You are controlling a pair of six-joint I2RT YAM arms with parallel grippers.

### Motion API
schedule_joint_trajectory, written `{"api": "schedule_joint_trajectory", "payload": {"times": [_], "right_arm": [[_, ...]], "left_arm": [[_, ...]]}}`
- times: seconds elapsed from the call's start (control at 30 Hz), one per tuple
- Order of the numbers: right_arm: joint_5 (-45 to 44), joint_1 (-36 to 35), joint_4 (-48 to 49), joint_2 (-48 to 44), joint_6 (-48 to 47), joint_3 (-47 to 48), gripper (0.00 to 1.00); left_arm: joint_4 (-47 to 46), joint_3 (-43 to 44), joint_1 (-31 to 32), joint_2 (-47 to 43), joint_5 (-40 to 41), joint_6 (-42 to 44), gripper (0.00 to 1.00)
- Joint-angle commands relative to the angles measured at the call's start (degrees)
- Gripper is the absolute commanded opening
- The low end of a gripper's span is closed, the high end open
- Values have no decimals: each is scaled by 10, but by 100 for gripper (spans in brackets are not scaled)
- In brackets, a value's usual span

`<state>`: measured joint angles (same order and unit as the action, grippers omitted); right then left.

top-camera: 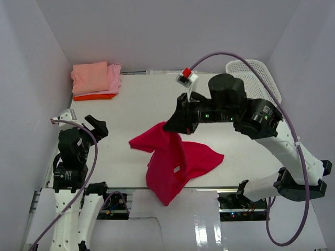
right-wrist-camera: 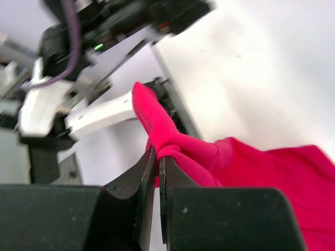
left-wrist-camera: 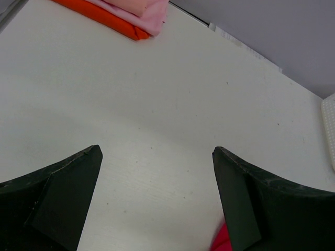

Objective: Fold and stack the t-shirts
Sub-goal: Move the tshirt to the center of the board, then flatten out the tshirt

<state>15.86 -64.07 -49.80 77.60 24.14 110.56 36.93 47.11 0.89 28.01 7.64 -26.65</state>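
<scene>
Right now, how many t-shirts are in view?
4. Crimson one mid-table, a corner pinched in the right gripper. Three folded, piled far-left: salmon on top, light pink, orange at the bottom. Others could hide between them.

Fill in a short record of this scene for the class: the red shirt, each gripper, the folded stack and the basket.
red shirt: unfolded and crumpled, one end lifted, near end hanging over the front edge of the table
right gripper: shut on red shirt, pinching a bunched edge
left gripper: open, empty, over bare table
stack: folded shirts in the far left corner, salmon on top, orange at the bottom
basket: white, far right corner
</scene>
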Motion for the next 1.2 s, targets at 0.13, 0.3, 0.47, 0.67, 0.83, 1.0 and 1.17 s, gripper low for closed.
{"api": "schedule_joint_trajectory", "payload": {"times": [0.13, 0.3, 0.47, 0.67, 0.83, 1.0, 1.17], "right_arm": [[-59, 135, -42, 39, -38, -30, 8], [-38, 215, 25, 50, -49, -147, 8], [-4, 293, 87, 116, -63, -249, 8], [12, 370, 129, 216, -70, -229, 8], [19, 412, 118, 329, -84, -140, 8], [10, 446, 98, 461, -77, -25, 8], [9, 492, 120, 491, -50, -17, 8]], "left_arm": [[-32, 7, 1, 28, -126, 19, 98], [-50, 2, 1, 47, -183, 40, 98], [-53, 10, 1, 58, -192, 50, 98], [-62, 13, 1, 59, -209, 52, 98], [-71, 5, 1, 78, -261, 61, 98], [-75, 4, 1, 86, -277, 71, 98], [-80, 8, 1, 64, -266, 89, 98]]}}
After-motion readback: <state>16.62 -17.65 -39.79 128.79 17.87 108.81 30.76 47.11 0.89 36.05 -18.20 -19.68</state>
